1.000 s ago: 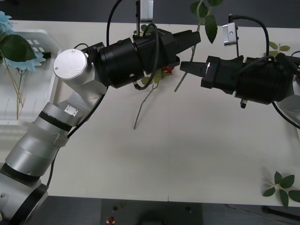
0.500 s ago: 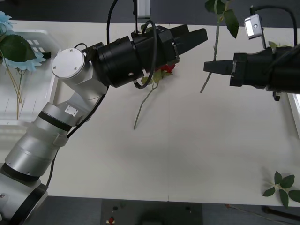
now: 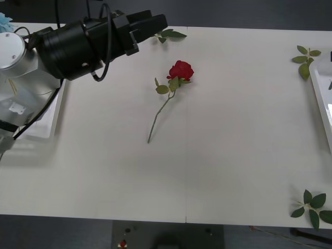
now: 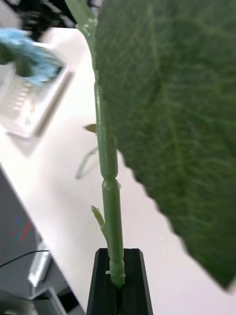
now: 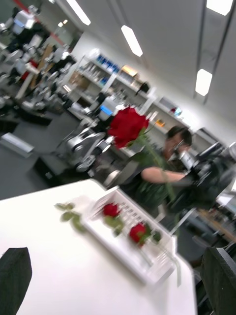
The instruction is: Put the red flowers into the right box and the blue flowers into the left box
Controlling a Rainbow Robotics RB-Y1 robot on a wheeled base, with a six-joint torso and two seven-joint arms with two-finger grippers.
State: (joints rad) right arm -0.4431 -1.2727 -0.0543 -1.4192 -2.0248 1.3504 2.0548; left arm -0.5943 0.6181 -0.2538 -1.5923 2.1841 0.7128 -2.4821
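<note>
One red rose (image 3: 180, 70) lies on the table's middle, its stem (image 3: 158, 116) trailing toward the front. My left gripper (image 3: 158, 22) hovers open to the rose's back left; its black fingers (image 5: 14, 275) sit wide apart with nothing between them. My right gripper (image 4: 118, 283) is shut on a green stem (image 4: 109, 172) beside a big leaf (image 4: 172, 123). In the left wrist view that gripper (image 5: 204, 184) holds a red rose (image 5: 128, 125) up over the right box (image 5: 125, 246), where two red roses (image 5: 110, 210) lie. Blue flowers (image 4: 27, 54) rest in the left box (image 3: 52, 122).
Loose leaf sprigs lie at the back middle (image 3: 168, 35), back right (image 3: 306, 54) and front right (image 3: 314, 205). The right box's pale edge (image 3: 320, 104) runs along the table's right side. My left arm's grey elbow (image 3: 13, 52) covers much of the left box.
My right arm has drawn off to the right with its stem, leaving the front view. My left arm has swung back to the left, uncovering the rose on the table.
</note>
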